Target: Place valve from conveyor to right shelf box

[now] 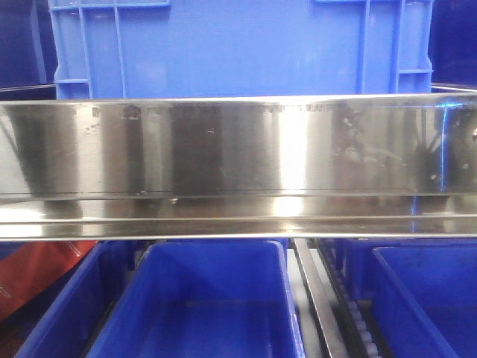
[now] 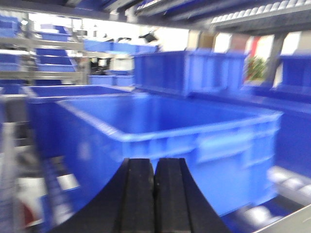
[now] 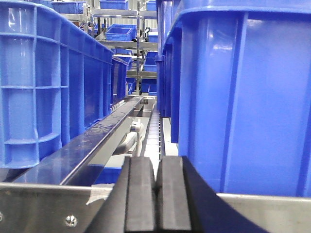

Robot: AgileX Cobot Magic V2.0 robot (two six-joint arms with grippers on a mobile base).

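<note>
No valve shows in any view. My left gripper [image 2: 154, 167] is shut with nothing between its black fingers; it points at a blue shelf box [image 2: 194, 141] close in front, and the view is blurred. My right gripper [image 3: 156, 167] is also shut and empty. It sits at a steel shelf rail [image 3: 43, 204], facing the gap between two tall blue boxes, one on the left [image 3: 43, 82] and one on the right [image 3: 243, 97]. In the front view neither gripper appears.
A shiny steel shelf beam [image 1: 238, 164] spans the front view, with a large blue crate [image 1: 238, 48] on top. Below it sit open blue bins [image 1: 201, 306] and another at the right [image 1: 432, 298], divided by a roller track [image 1: 328, 306]. Red material [image 1: 37, 276] lies lower left.
</note>
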